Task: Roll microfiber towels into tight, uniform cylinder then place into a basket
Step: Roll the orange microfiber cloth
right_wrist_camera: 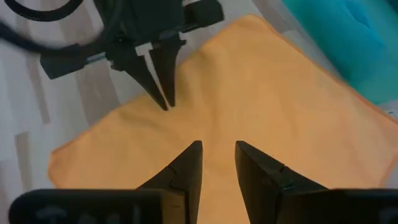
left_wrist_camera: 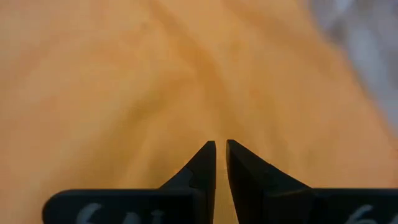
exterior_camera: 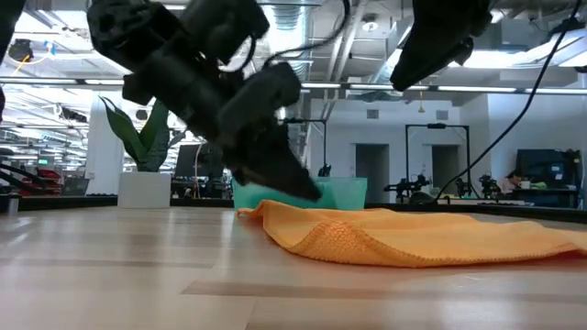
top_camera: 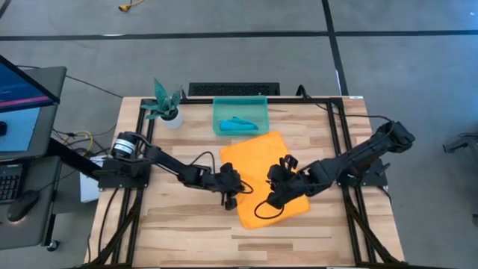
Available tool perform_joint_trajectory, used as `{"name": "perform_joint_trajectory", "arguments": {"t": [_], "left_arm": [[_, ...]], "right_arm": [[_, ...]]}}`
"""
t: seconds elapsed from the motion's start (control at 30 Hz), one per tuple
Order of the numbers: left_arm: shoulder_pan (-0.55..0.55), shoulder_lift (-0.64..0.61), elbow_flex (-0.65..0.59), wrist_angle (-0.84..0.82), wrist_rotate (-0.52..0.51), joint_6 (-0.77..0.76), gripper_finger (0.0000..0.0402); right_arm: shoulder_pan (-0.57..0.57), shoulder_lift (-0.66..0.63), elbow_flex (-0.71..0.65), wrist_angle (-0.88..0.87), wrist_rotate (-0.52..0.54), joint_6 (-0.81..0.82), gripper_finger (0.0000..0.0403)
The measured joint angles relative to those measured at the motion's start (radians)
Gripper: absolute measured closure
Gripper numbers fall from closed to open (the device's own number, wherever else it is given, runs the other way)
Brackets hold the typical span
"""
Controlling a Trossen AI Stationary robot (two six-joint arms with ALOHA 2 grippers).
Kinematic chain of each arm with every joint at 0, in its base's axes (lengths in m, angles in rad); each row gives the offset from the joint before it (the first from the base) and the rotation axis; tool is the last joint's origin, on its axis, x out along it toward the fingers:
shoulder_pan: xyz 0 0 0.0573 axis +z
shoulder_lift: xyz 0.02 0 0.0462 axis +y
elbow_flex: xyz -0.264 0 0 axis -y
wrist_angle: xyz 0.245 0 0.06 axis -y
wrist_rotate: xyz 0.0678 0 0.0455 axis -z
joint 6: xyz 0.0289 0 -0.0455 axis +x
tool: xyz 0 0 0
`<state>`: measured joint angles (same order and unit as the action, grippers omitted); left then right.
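towel orange, nubbly (edge rumpled)

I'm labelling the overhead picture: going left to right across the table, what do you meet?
Potted plant → left gripper at the orange towel's left edge → right gripper over the towel. The basket overlaps these, so I leave it out.

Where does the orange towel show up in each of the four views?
High view: the orange towel lies mid-table, in front of the teal bin.
Low view: a rumpled strip across the middle and right of the picture, bin behind it.
Left wrist view: fills the picture beyond the fingers.
Right wrist view: spread across the centre, left hand at its edge.
Shared landmark: the teal bin, except in the left wrist view.
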<state>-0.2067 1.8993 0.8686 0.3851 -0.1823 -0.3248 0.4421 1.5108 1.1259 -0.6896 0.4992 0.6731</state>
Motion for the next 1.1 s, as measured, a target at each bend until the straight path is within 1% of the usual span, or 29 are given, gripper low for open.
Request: {"name": "perform_joint_trajectory", "arguments": {"t": [0.3, 0.47, 0.53, 0.6, 0.87, 1.1], "left_arm": [[0.004, -0.006, 0.076, -0.350, 0.058, 0.000, 0.0372], [0.004, -0.011, 0.111, -0.524, 0.161, -0.038, 0.0372], [0.002, -0.013, 0.131, -0.626, 0.212, -0.041, 0.0372], [-0.006, -0.013, 0.155, -0.718, 0.232, -0.050, 0.0372], [-0.067, -0.026, 0.216, -1.012, 0.214, -0.157, 0.0372], [-0.150, -0.068, 0.218, -1.179, 0.084, -0.244, 0.0372]], "right_arm": [[-0.013, 0.000, 0.000, -0.012, 0.000, 0.000, 0.0283], [-0.013, 0.000, 0.000, -0.013, 0.000, 0.000, 0.0283], [-0.013, 0.000, 0.000, -0.013, 0.000, 0.000, 0.0283], [-0.013, 0.000, 0.000, -0.013, 0.000, 0.000, 0.0283], [-0.013, 0.000, 0.000, -0.014, -0.001, 0.000, 0.0283], [-0.013, 0.000, 0.000, -0.013, -0.001, 0.000, 0.0283]]}}
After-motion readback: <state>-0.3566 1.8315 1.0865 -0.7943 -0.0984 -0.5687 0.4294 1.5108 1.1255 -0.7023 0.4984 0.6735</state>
